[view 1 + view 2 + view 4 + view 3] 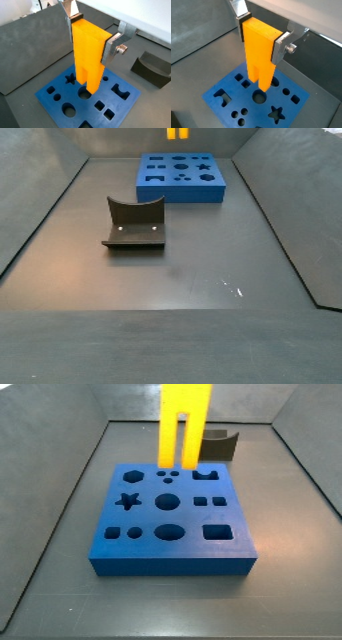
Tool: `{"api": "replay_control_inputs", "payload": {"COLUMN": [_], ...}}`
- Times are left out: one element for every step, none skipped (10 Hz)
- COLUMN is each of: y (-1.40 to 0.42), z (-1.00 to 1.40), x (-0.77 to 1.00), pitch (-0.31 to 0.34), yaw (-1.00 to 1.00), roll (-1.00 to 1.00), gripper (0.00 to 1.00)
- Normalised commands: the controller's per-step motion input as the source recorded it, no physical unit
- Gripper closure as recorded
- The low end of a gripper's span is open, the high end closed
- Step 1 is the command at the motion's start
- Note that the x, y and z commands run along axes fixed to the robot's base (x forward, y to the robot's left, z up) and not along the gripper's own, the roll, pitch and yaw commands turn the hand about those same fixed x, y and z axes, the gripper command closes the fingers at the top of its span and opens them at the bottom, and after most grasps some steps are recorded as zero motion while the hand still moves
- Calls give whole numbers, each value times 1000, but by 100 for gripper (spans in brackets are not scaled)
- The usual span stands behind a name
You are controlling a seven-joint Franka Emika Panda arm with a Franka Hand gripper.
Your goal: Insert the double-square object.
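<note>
The double-square object [90, 55] is a tall bright yellow piece, held upright with its two square prongs pointing down. My gripper [91, 32] is shut on its joined upper end, one silver finger on each side; this also shows in the other wrist view for the gripper [262, 35] and the piece [261, 57]. The prongs hang well above the blue block with shaped holes [60, 97], near a round hole. In a side view the piece [183, 424] stands over the block's [167, 534] far part. The gripper is outside both side views.
A dark grey curved block [134, 223] stands on the floor apart from the blue block [181, 178], and shows behind it in a side view [221, 444] and in a wrist view [153, 70]. Grey walls enclose the floor.
</note>
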Motion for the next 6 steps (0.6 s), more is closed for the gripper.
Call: {"api": "replay_control_inputs", "payload": {"y": [-94, 0, 0, 0, 0, 0], "z": [0, 0, -66, -97, -89, -100], "x": [0, 54, 480, 1000, 1000, 1000], "pitch": [0, 0, 0, 10, 0, 0], "yaw": [77, 0, -31, 0, 0, 0], "roll": [7, 0, 0, 0, 19, 26], "gripper": [100, 100, 100, 100, 100, 100]}}
